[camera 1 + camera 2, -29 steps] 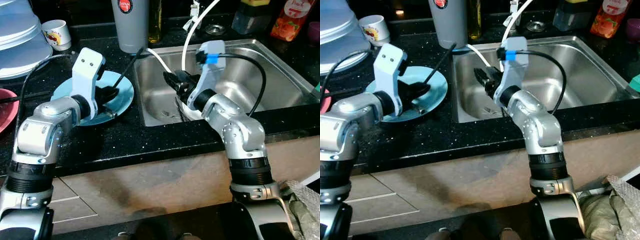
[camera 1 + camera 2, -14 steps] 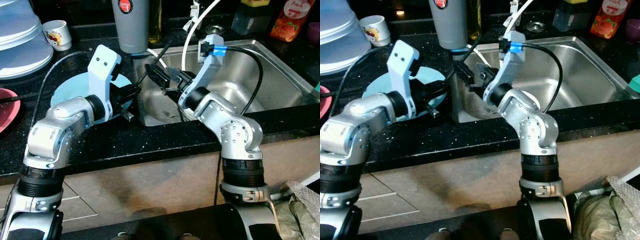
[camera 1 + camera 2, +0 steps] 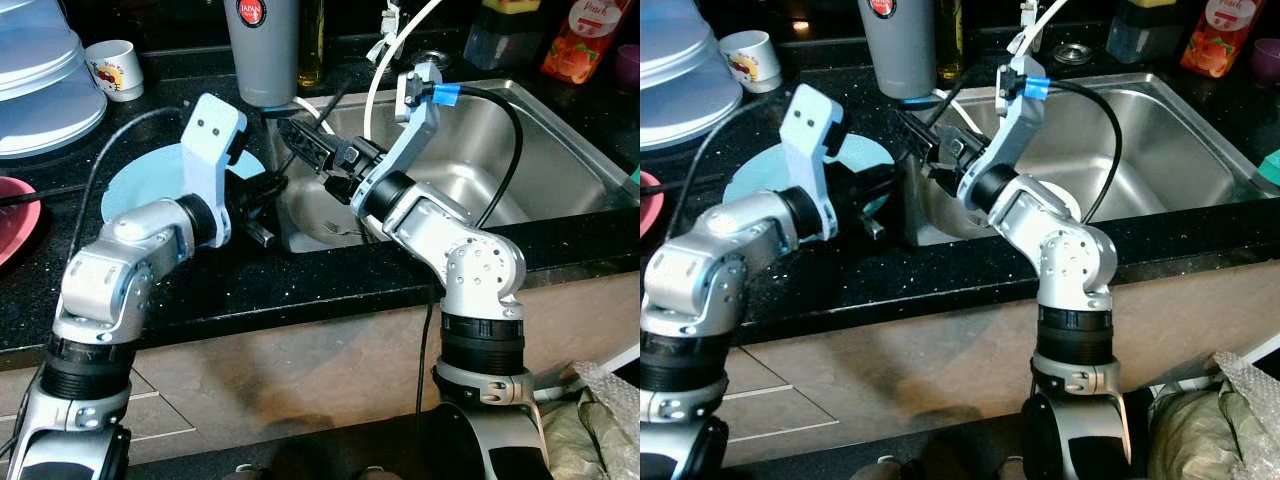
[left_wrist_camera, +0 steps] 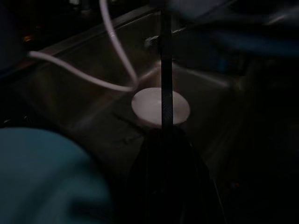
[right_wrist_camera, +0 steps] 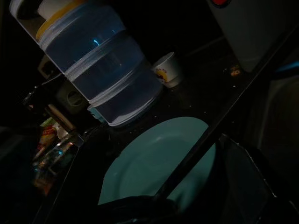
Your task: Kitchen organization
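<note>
Your left gripper (image 3: 262,190) hangs over the black counter (image 3: 300,285), between the light blue plate (image 3: 140,185) and the left edge of the steel sink (image 3: 560,150). Its fingers are closed on the lower end of a thin black stick (image 4: 166,74), maybe the handle of a utensil; in the left wrist view you see it going up from between the fingers. Your right gripper (image 3: 300,145) reaches from the sink side to the left, over the sink corner, and the same stick passes by its fingers. If this gripper already holds the stick or is only beside it, I cannot tell. The plate lies flat on the counter, partly behind your left arm. A grey cup (image 3: 262,45) stands behind the grippers, and a small white mug (image 3: 112,68) is further left.
</note>
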`<state>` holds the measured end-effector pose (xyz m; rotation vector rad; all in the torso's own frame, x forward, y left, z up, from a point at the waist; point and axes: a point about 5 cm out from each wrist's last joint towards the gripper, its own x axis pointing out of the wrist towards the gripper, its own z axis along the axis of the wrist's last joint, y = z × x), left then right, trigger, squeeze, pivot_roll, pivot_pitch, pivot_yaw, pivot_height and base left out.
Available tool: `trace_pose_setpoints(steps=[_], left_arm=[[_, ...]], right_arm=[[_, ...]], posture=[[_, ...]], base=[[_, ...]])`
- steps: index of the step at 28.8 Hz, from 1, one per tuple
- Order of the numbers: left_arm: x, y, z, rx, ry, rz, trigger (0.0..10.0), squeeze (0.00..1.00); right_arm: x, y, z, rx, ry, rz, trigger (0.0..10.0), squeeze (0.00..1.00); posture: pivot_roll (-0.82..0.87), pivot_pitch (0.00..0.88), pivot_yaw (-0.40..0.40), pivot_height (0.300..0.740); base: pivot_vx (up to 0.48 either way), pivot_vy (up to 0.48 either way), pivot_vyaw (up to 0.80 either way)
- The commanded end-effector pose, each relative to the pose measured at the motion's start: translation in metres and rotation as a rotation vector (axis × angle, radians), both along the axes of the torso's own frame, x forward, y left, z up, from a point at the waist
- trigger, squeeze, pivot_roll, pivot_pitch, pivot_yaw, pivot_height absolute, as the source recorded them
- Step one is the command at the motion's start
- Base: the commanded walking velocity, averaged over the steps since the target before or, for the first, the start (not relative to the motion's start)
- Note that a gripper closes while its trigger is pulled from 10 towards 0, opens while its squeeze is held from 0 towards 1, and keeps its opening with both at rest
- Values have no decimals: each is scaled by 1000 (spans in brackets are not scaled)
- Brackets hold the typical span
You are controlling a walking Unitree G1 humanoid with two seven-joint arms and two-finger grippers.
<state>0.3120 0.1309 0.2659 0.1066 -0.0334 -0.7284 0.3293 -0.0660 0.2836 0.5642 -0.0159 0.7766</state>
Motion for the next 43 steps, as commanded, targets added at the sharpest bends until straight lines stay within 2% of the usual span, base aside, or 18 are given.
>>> trace_pose_setpoints(steps=[1, 2, 4, 5, 6, 7, 24, 25, 27, 29, 30, 36, 38, 39, 41, 43], left_arm=[[-5, -6, -2, 10, 8, -44, 0, 0], [-6, -7, -2, 11, 8, -48, 0, 0], [-6, -7, -2, 11, 8, -48, 0, 0], [-6, -7, -2, 12, 9, -49, 0, 0], [-6, -7, -2, 12, 9, -49, 0, 0], [-6, -7, -2, 13, 9, -49, 0, 0], [-5, -5, -4, 23, 22, -38, 0, 0], [-4, -4, -5, 21, 27, -23, 10000, 1000], [-1, -2, -5, 27, 26, 0, 10000, 1000], [5, 4, -4, 46, 9, 76, 10000, 1000], [6, 5, -4, 50, 9, 90, 10000, 0], [7, 7, -5, 59, 7, 101, 10000, 0], [12, 14, -6, 86, 0, 169, 10000, 0], [12, 14, -6, 86, 0, 169, 10000, 0], [11, 11, -9, 120, -8, 152, 10000, 0], [6, 3, -10, 130, -13, 89, 10000, 0]], right_arm=[[-2, 1, 2, -16, -12, -9, 10000, 0], [-1, 0, 2, -15, -10, -14, 6784, 0], [-1, 0, 2, -15, -10, -14, 6784, 0], [-1, 0, 2, -10, -6, -18, 1922, 0], [-1, 0, 2, -10, -6, -18, 1922, 0], [-1, -1, 2, -4, -2, -20, 0, 0], [3, -9, 7, 33, -5, -71, 0, 0], [4, -10, 7, 35, -6, -80, 0, 0], [6, -13, 8, 39, -6, -103, 0, 0], [10, -22, 10, 43, -7, -143, 0, 0], [12, -25, 11, 41, -12, -158, 0, 0], [14, -29, 12, 40, -17, -180, 0, 0], [23, -48, 11, -95, -96, -337, 0, 0], [23, -48, 11, -95, -96, -337, 0, 0], [28, -55, 5, -218, -164, -426, 0, 0], [30, -53, -3, -256, -176, -441, 0, 0]], posture=[[23, 108, 19, 740], [25, 108, 18, 740], [25, 108, 18, 740], [25, 108, 18, 740], [25, 108, 18, 740], [25, 108, 19, 740], [22, 108, 20, 740], [21, 105, 21, 740], [21, 104, 22, 740], [19, 101, 24, 740], [19, 100, 24, 740], [19, 98, 24, 740], [19, 94, 23, 740], [19, 94, 23, 740], [18, 91, 23, 740], [18, 91, 24, 740]], base=[[0, 0, 0], [0, 0, 0], [0, 0, 0], [0, 0, 0], [0, 0, 0], [0, 0, 0], [0, 0, 0], [0, 0, 0], [0, 0, 0], [0, 0, 0], [0, 0, 0], [0, 0, 0], [0, 0, 0], [0, 0, 0], [0, 0, 0], [0, 0, 0]])
